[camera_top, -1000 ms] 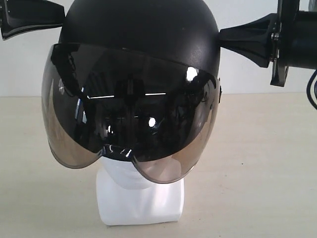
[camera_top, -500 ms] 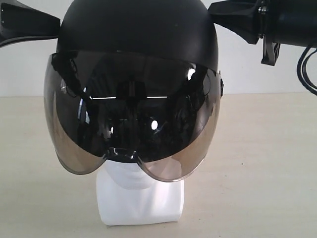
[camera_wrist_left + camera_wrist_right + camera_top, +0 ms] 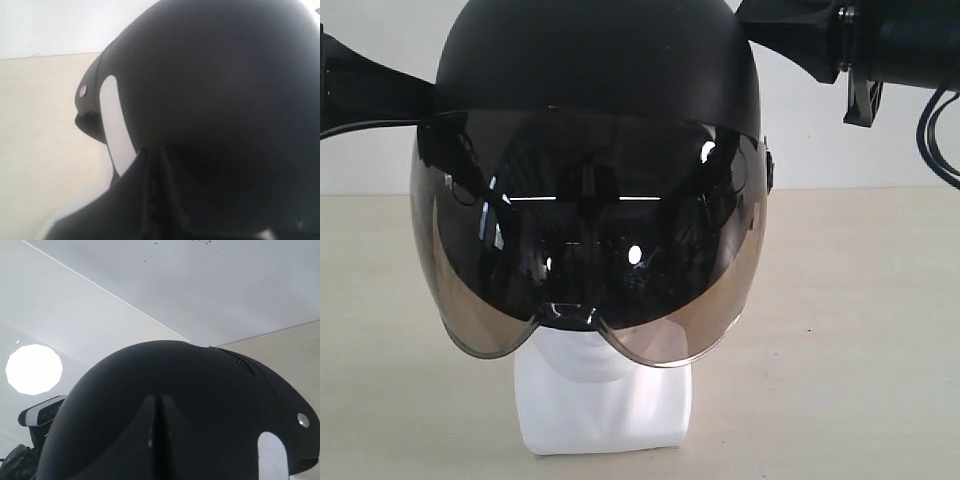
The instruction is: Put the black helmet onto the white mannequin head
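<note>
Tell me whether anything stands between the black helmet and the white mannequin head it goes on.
Nothing visible does. The black helmet sits down over the white mannequin head; only chin, neck and base show below the visor. The left gripper and right gripper rest directly against its sides.

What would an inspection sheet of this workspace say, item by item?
Surface: pale beige table, matte.
Job's things: black helmet covers the white mannequin head; its tinted visor hides the face, with only the chin and base showing.
Clutter: nothing seen.
Grippers: left gripper and right gripper are both shut, tips against opposite sides of the helmet.
Cables: black cables hang beside the right gripper.
Surroundings: white wall; round lamp overhead in the right wrist view.
</note>
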Robot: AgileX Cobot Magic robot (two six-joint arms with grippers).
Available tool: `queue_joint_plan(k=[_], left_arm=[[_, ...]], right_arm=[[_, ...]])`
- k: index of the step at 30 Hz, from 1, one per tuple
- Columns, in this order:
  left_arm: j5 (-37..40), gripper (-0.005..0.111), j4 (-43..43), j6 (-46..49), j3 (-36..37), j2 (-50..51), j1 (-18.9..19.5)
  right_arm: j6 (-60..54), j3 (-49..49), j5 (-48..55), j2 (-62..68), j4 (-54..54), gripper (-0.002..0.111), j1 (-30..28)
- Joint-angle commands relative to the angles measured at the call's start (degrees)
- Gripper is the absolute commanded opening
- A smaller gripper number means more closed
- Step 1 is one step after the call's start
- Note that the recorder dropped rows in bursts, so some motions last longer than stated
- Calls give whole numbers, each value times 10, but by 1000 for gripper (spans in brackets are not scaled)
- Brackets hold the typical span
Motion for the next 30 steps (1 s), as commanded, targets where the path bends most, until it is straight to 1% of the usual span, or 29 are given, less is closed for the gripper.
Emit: queue_joint_plan(k=[1,11,21,25,28,30], left_arm=[[62,4,15,-4,11,-15,-12],[64,4,25,-20,18,-54,-12],[60,4,52,-24,35,-99,-12],[64,4,56,-34,37,-115,-12],[64,4,63,-37,37,-135,-12],[62,4,63,-37,37,-149,-12]], right_arm=[[-6,7,69,4,-26,0,24],[-6,-24,79,4,-26,0,24],[12,-31,85,-24,-30,0,3],[33,-31,86,-43,-76,0,-9],[67,-31,86,-72,-146,0,-42],[85,-31,86,-98,-214,0,-66]])
